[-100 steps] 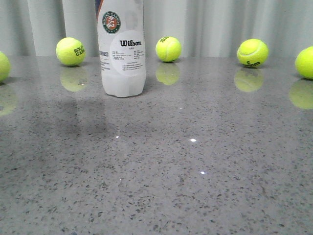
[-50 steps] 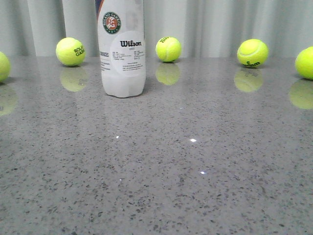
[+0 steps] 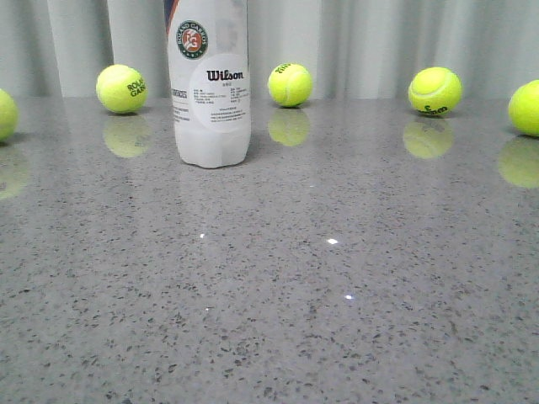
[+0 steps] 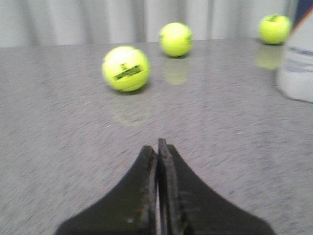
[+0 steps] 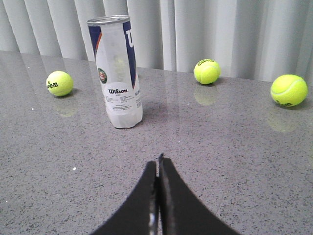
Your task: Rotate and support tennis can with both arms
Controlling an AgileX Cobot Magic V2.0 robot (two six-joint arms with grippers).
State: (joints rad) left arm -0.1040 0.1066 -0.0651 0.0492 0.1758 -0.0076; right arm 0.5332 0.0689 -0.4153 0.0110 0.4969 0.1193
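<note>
The tennis can (image 3: 210, 84) stands upright on the grey table, left of centre in the front view, Wilson label and round emblem facing me; its top is cut off there. In the right wrist view the can (image 5: 117, 73) shows whole with its metal rim. In the left wrist view only a strip of its lower body (image 4: 297, 68) shows. My left gripper (image 4: 157, 146) is shut and empty, well short of the can. My right gripper (image 5: 159, 160) is shut and empty, a fair way in front of the can. Neither arm shows in the front view.
Several yellow-green tennis balls lie along the back of the table: one (image 3: 122, 88) left of the can, one (image 3: 290, 84) right of it, one (image 3: 434, 91) farther right, others at both edges. A ball (image 4: 125, 68) lies ahead of the left gripper. A pale curtain (image 3: 379, 42) hangs behind.
A dark shadow on the table at the front left a second ago has gone. The can and balls have not moved.
</note>
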